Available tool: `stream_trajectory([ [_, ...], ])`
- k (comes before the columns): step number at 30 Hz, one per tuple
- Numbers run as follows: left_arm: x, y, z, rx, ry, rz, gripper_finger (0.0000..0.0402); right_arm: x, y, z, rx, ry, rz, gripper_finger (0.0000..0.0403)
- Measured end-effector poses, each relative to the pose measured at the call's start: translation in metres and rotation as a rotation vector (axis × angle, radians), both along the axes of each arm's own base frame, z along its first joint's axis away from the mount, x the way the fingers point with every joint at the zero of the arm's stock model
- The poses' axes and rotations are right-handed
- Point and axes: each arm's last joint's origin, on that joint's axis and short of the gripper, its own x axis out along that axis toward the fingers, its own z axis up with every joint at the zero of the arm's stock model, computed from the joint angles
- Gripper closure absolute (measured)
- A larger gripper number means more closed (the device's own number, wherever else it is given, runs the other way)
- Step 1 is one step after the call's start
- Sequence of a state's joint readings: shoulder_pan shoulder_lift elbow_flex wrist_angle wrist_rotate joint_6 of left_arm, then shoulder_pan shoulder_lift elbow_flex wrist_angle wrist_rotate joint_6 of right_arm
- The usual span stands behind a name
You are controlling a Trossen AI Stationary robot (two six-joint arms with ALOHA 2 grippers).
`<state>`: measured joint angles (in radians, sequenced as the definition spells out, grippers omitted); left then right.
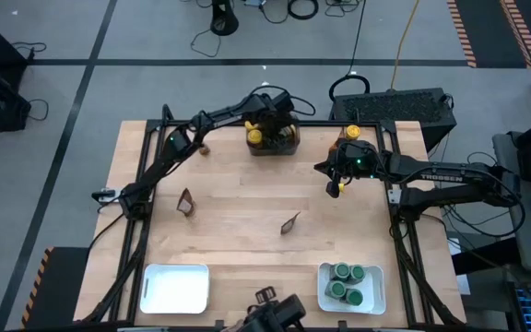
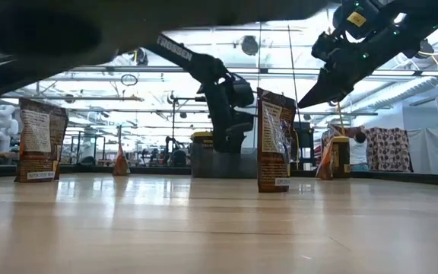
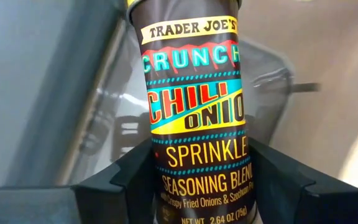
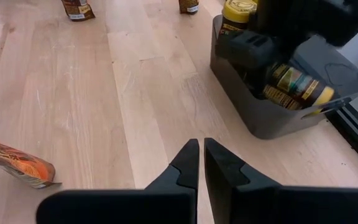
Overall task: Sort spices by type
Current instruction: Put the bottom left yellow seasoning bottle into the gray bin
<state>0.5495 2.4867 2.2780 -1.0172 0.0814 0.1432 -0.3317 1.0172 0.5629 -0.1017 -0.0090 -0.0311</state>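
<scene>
Reaching down into the dark grey bin [image 1: 273, 140] at the far edge of the table [image 1: 247, 240], the left gripper [image 3: 197, 186] has its two dark fingers [image 3: 126, 177] standing on either side of a yellow-lidded jar [image 3: 194, 118]; the label between them reads as a chili onion seasoning blend. The fingers sit close against the jar's sides and press on it, so the grip is closed. From above, a yellow lid [image 1: 255, 136] shows just beside the left arm inside the bin. More jars [image 4: 294, 84] lie tipped in the bin, seen past the right arm's fingers. The right gripper [image 4: 201, 163] hangs above the table just beside the bin on its right, its fingers pressed together with nothing between them. Farther out on the wood, two brown packets [image 1: 186, 202] stand upright in the middle of the table, the second one [image 1: 289, 222] to the right of the first and well apart from it. Another packet [image 4: 17, 163], orange-brown, stands upright on the wood near the right gripper. At the near edge sit two white trays: the left tray [image 1: 175, 288] and the right tray [image 1: 323, 286], which holds several green-lidded jars [image 1: 348, 281] standing close together.
</scene>
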Motion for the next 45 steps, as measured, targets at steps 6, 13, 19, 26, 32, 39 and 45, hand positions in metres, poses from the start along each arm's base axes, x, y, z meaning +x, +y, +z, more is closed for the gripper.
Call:
stream_trajectory([
  [6,-0.003,-0.005,0.036,0.056,-0.069,-0.024,0.0188,0.0,0.0,0.001,-0.002,-0.008,0.0,0.0397],
  [13,-0.018,-0.015,0.086,0.104,-0.13,-0.051,0.0189,0.001,-0.001,0.003,-0.016,-0.028,0.002,0.0397],
  [19,-0.043,-0.044,0.142,-0.01,-0.227,-0.165,0.0189,0.004,-0.001,0.009,-0.046,-0.097,0.014,0.0395],
  [26,-0.077,-0.096,0.199,-0.137,-0.297,-0.341,0.0189,0.006,0.007,0.027,-0.051,-0.267,0.197,0.0359],
  [32,-0.091,-0.141,0.23,-0.182,-0.355,-0.461,0.0189,0.013,0.024,0.054,-0.109,-0.382,0.317,0.028],
  [39,-0.085,-0.192,0.234,-0.225,-0.331,-0.621,0.0189,0.028,0.046,0.091,-0.143,-0.426,0.435,0.016],
  [45,-0.077,-0.216,0.219,-0.272,-0.276,-0.666,0.0189,0.028,0.057,0.107,-0.184,-0.384,0.426,0.0091],
])
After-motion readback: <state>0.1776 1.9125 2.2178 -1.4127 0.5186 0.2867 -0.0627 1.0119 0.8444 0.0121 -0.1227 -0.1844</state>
